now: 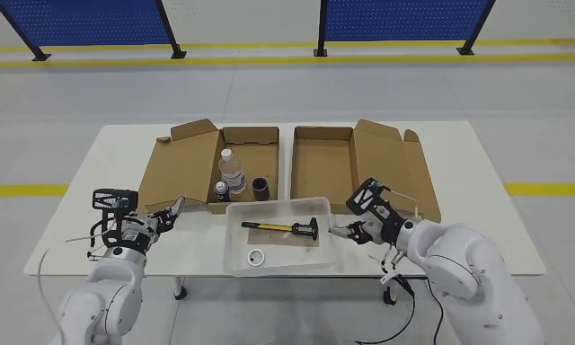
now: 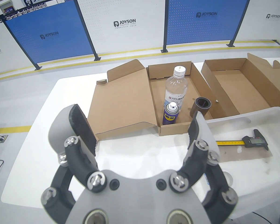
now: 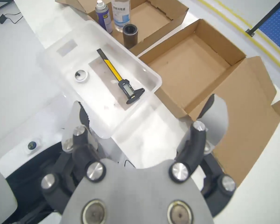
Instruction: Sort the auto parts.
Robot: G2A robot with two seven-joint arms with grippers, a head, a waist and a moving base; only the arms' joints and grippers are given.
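Note:
A clear plastic bin at the table's front middle holds a yellow-and-black digital caliper and a small white ring. The left cardboard box holds a clear bottle, a blue spray can and a black cylinder. The right cardboard box holds nothing. My left gripper is open, to the left of the bin, empty. My right gripper is open at the bin's right end, empty. The caliper and ring lie ahead of my right gripper.
Both boxes have their lids folded out, the left lid near my left gripper and the right lid beside my right gripper. Blue and white partition panels stand on the floor behind.

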